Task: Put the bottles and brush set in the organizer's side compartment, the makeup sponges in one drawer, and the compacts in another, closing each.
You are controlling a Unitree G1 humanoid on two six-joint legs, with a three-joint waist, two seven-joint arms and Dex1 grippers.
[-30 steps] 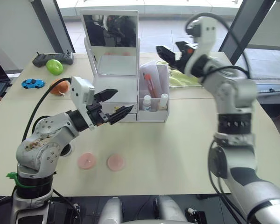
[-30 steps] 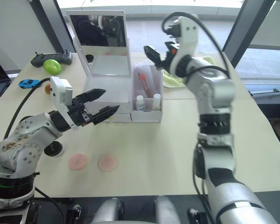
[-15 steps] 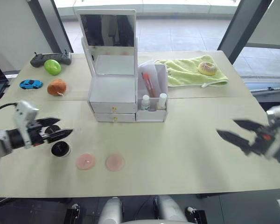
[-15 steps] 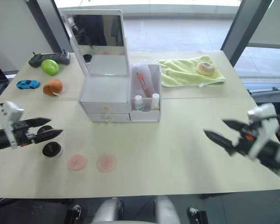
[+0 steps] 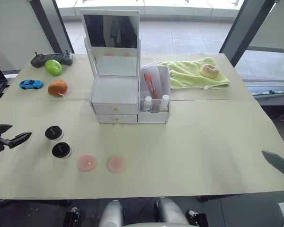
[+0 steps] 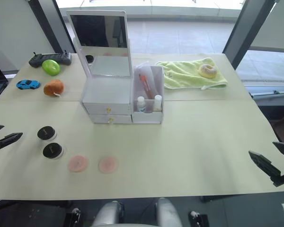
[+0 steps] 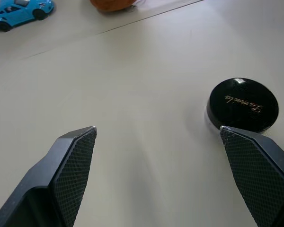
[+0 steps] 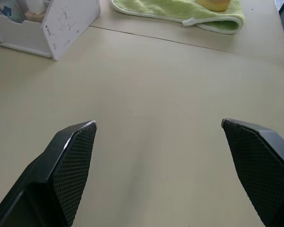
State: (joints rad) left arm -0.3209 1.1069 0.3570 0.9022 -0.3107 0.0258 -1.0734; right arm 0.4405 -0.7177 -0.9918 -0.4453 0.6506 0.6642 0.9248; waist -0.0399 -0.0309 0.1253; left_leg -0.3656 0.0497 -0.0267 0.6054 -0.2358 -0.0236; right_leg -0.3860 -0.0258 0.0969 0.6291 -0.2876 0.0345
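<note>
- Your left gripper [image 6: 1, 136] sits at the far left edge of the table [image 5: 199, 142], its jaws spread wide with nothing between them; in the left wrist view it points over bare tabletop towards one compact.
- Blue toy car [image 5: 32, 84], remote controller [image 5: 52, 58], green ball [image 5: 54, 67] and orange plush toy [image 5: 58, 88]: grouped at the far left corner, well apart from the task items.
- Two black compacts: one [image 5: 54, 133] nearer the organizer, the other [image 5: 61, 150] just beside it towards you. Both lie on the table left of centre, lids shut.
- Two pink makeup sponges, [image 5: 87, 163] and [image 5: 117, 164]: flat on the table side by side, near the front edge, right of the compacts.
- White organizer [image 5: 116, 101]: centre of the table, mirror [image 5: 111, 30] standing upright at its back, both front drawers shut.
- Side compartment [image 5: 155, 94]: on the organizer's right. You will find two small bottles [image 5: 148, 104] at its front and the brush set [image 5: 151, 85] standing behind them.
- Green towel [image 5: 189, 73]: spread at the far right of the table, with a doughnut [image 5: 209, 70] lying on it.
- Your right gripper [image 6: 273, 168] is over the right front corner of the table, jaws wide apart and empty; the right wrist view looks over bare table towards the organizer's side and the towel.
</note>
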